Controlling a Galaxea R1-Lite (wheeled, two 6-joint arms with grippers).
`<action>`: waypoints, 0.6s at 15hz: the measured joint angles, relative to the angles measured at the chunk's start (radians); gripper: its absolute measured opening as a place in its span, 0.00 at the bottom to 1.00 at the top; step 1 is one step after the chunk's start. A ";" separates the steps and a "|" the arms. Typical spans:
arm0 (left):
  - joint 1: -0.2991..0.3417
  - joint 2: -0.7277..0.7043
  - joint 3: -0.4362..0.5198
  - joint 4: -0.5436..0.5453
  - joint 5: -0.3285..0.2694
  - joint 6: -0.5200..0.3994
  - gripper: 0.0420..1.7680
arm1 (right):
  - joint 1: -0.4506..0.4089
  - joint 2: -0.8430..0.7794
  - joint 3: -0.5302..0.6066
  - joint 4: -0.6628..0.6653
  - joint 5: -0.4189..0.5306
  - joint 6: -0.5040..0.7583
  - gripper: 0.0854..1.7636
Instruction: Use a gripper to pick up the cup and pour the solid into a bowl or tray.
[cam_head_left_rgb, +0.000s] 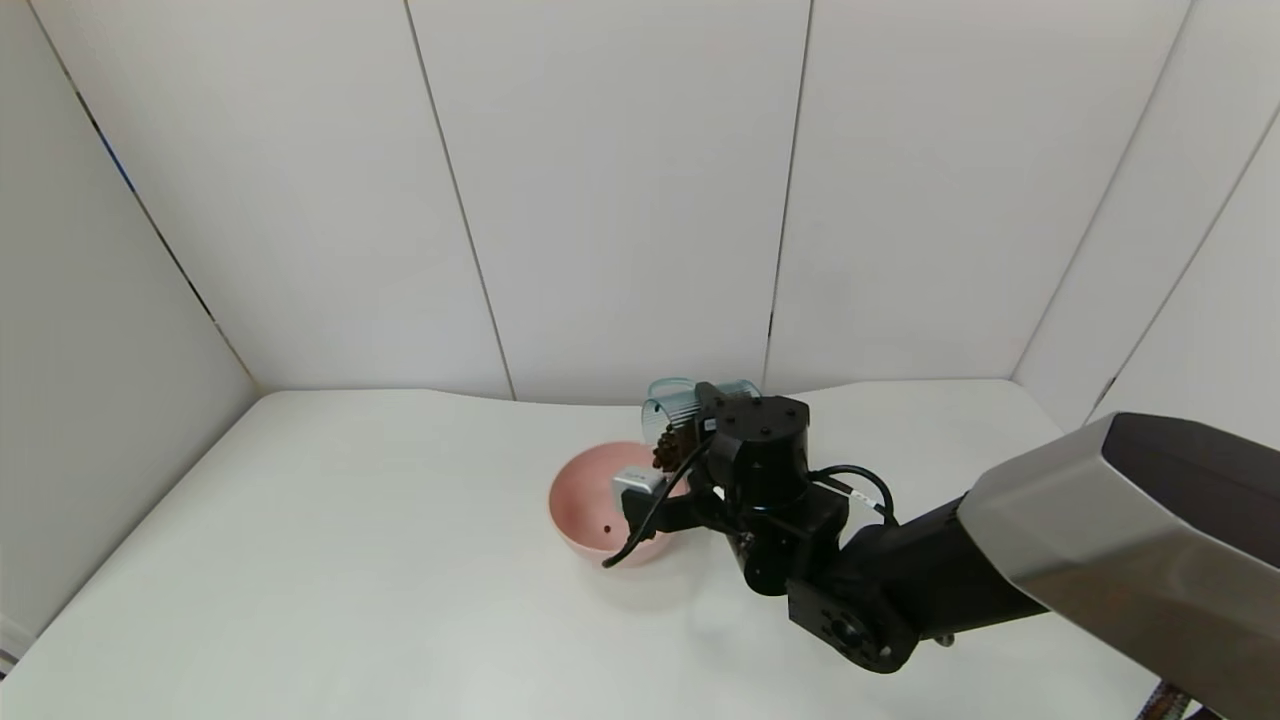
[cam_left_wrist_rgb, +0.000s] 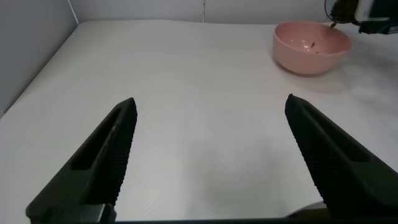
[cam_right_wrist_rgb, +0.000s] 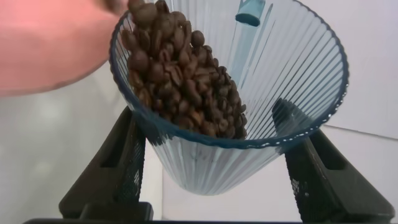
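While the right gripper (cam_head_left_rgb: 700, 420) clamps the tilted, ribbed translucent blue-grey plastic cup (cam_right_wrist_rgb: 249, 93) over the far rim of the round matte pink bowl (cam_head_left_rgb: 585, 500), pouring is under way. Dark brown bean-like pieces (cam_right_wrist_rgb: 180, 74) crowd the cup's lip and one or two lie in the bowl, so the next move probably needs more tilt. The left gripper (cam_left_wrist_rgb: 211, 155), fingers wide apart, idles well away from the bowl.

Lab-style test booth: bare white table (cam_head_left_rgb: 350, 560), plain white panel walls (cam_head_left_rgb: 620, 200) closing it on three sides.
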 joint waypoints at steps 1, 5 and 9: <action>0.000 0.000 0.000 0.000 0.000 0.000 0.97 | 0.003 0.000 0.000 -0.001 0.000 -0.007 0.74; 0.000 0.000 0.000 0.000 0.000 0.000 0.97 | 0.007 0.001 0.000 -0.001 0.000 -0.051 0.74; 0.000 0.000 0.000 0.000 0.000 0.000 0.97 | 0.010 0.000 0.000 -0.005 0.001 -0.092 0.74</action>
